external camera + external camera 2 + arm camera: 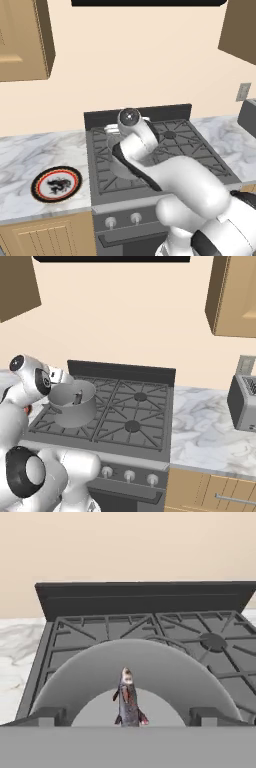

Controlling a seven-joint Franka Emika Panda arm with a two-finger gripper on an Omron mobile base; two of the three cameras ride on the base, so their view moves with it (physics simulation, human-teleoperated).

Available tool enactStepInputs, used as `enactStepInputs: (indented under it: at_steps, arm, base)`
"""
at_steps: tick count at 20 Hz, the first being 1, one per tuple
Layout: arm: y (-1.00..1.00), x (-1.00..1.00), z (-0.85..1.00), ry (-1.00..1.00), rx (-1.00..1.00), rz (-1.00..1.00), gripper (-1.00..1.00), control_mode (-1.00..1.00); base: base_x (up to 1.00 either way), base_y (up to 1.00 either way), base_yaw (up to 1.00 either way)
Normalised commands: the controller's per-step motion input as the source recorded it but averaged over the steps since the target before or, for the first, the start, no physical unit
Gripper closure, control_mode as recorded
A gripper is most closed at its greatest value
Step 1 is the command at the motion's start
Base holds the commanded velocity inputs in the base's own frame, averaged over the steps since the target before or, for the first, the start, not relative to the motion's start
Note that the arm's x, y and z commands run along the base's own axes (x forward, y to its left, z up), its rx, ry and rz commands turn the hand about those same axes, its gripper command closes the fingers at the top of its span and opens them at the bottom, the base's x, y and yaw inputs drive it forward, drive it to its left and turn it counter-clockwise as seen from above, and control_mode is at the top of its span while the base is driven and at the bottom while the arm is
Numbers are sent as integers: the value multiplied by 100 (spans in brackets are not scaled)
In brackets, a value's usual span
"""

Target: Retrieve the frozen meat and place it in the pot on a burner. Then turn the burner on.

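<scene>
Item: the frozen meat (128, 699), a dark lump tinged red, stood inside the pot (74, 403) on the front-left burner of the stove (142, 408); the placing step looked all but complete. The gripper (77, 397) reached into the pot (its jaws stood spread, not pinching the meat). Next due, by judgement: lift clear, then reach the front knobs (129, 475) to light that burner.

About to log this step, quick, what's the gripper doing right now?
Gripper: over the pot, the frozen meat below its fingertips; it stands spread and does not grip it.
</scene>
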Motion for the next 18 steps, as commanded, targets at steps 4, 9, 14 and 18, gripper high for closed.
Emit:
enactStepInputs:
  at_steps: [4,9,14,18]
  arm:
    - [0,-100,81,-60,0,-7,-100,-100]
    - [0,-100,28,-55,0,-3,-100,-100]
    - [-1,-100,-5,-37,0,0,-100,-100]
    - [0,-26,0,-5,0,0,-100,-100]
  base:
    - [0,0,0]
    - [0,0,0]
    - [0,0,0]
    - [0,0,0]
